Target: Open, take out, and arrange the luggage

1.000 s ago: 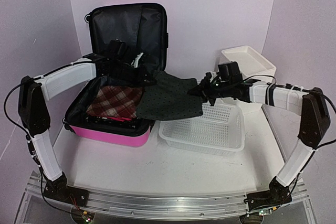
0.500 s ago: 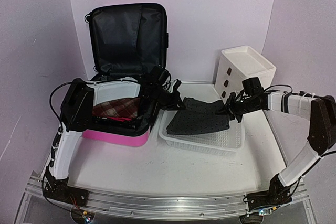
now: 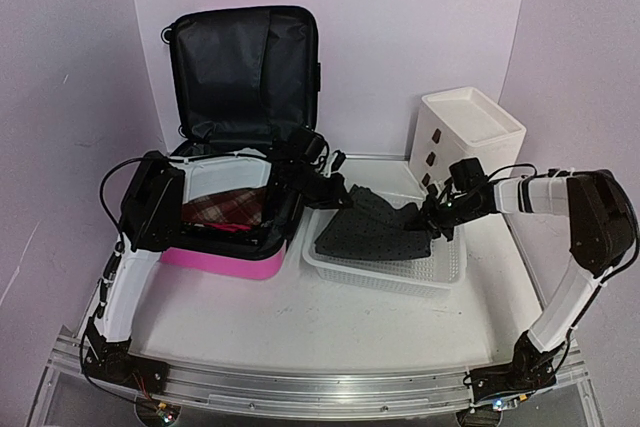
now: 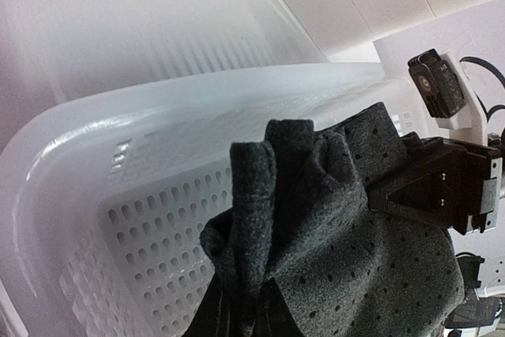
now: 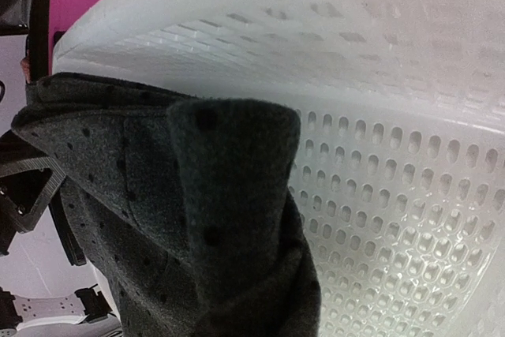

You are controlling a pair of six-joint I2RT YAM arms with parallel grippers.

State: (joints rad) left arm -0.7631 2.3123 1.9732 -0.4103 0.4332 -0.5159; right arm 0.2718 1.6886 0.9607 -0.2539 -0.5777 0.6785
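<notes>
We have the dotted cloth [image 3: 375, 232] pinched at both ends and sagging into the mesh basket [image 3: 385, 279]; a messy drop is our main risk.
Our left fingers [image 3: 338, 197] are clenched on the cloth's 9 o'clock end and our right fingers [image 3: 431, 219] on its 3 o'clock end, each with a bunched wad of fabric. If one side lets go first, we judge the other could drag the cloth over the rim onto the tabletop [image 3: 300, 322]. Fabric caught in the fingers may also lift with us and tip the light basket. The luggage [image 3: 215, 259] lies open at 9 o'clock, lid upright, a plaid cloth [image 3: 222, 207] inside. Our left arm reaches across its near wall, so a careless swing could knock it.
</notes>
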